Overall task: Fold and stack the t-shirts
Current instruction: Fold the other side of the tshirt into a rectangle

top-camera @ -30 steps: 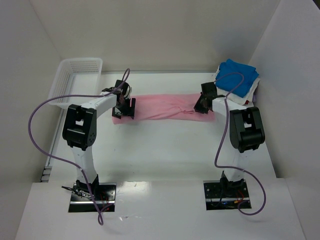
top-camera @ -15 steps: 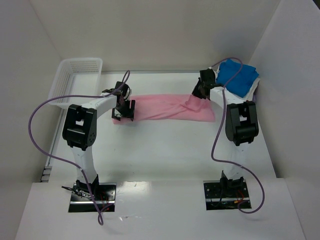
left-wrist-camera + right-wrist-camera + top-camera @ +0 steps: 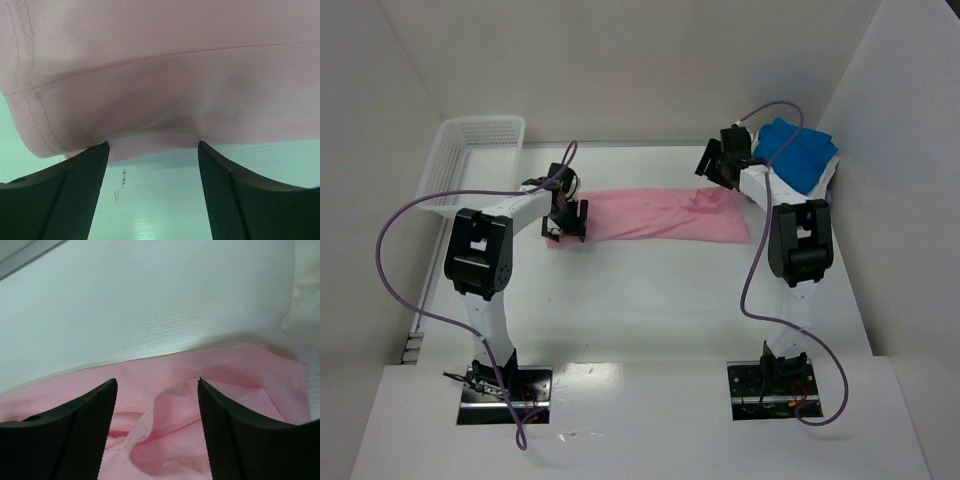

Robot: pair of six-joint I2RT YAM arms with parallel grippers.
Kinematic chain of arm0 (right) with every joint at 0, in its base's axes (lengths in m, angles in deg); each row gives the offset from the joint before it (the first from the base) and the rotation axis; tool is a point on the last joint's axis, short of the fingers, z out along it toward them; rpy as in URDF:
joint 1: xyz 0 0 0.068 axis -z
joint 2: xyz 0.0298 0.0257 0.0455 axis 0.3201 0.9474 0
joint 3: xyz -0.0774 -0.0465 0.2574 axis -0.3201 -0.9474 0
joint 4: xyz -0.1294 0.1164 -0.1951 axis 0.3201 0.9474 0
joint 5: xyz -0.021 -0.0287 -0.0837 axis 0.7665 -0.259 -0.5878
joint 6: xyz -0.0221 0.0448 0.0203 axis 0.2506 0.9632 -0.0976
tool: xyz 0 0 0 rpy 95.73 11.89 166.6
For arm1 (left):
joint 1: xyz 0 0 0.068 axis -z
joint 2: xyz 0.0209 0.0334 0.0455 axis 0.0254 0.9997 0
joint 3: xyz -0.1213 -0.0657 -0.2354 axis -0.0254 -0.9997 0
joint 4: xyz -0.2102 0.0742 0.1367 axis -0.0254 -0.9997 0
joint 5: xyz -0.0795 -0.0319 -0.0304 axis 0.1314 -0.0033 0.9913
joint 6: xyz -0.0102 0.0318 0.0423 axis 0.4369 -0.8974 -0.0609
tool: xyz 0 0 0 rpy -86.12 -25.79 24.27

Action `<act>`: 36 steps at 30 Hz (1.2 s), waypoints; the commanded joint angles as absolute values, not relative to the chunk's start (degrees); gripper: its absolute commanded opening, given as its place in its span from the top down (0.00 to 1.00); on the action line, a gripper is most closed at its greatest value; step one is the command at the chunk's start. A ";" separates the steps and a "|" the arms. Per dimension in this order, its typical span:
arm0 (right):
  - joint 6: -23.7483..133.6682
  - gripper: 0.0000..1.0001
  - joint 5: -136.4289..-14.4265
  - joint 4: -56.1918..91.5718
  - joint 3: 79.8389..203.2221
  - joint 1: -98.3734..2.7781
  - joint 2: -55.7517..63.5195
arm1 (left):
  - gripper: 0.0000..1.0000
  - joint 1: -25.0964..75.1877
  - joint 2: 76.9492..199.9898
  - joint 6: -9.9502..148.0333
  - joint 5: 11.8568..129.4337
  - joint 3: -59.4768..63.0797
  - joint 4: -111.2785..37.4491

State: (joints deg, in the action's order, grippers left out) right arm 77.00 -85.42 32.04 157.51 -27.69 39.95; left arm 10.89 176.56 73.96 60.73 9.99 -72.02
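At the far right of the table [image 3: 650, 300], right gripper [image 3: 712, 162]: a second ago pressed shut on the right end of the light pink t-shirt [image 3: 660, 215], half a second ago lifting that end toward the far edge, now raised clear with jaws spread and nothing between them. The cloth has dropped back and shows a loose pucker where it was held. Judged: the right end has been let go, so this pass at the fold is laid down but not yet neat. The pink t-shirt lies as a long band across the far middle of the table, parallel to the far edge; in the right wrist view it sits below and beyond the open fingers, apart from them. Left gripper [image 3: 567, 222]: unmoved at the band's left end, jaws spread, the hemmed edge just ahead of the fingertips and not pinched. Bright blue t-shirt [image 3: 798, 155]: folded, in the far right corner, atop the white t-shirt [image 3: 828, 182]. Judged: the pink one has yet to be folded across and stacked there.
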 commanded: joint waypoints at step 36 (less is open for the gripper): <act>76.36 1.00 -81.77 31.42 141.41 -28.25 31.63 | 0.18 17.00 179.78 72.93 72.19 28.33 -73.47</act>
State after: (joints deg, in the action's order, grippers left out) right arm 76.40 -80.44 33.35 136.37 -27.80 29.66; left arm 16.93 178.69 72.69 70.95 27.82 -74.09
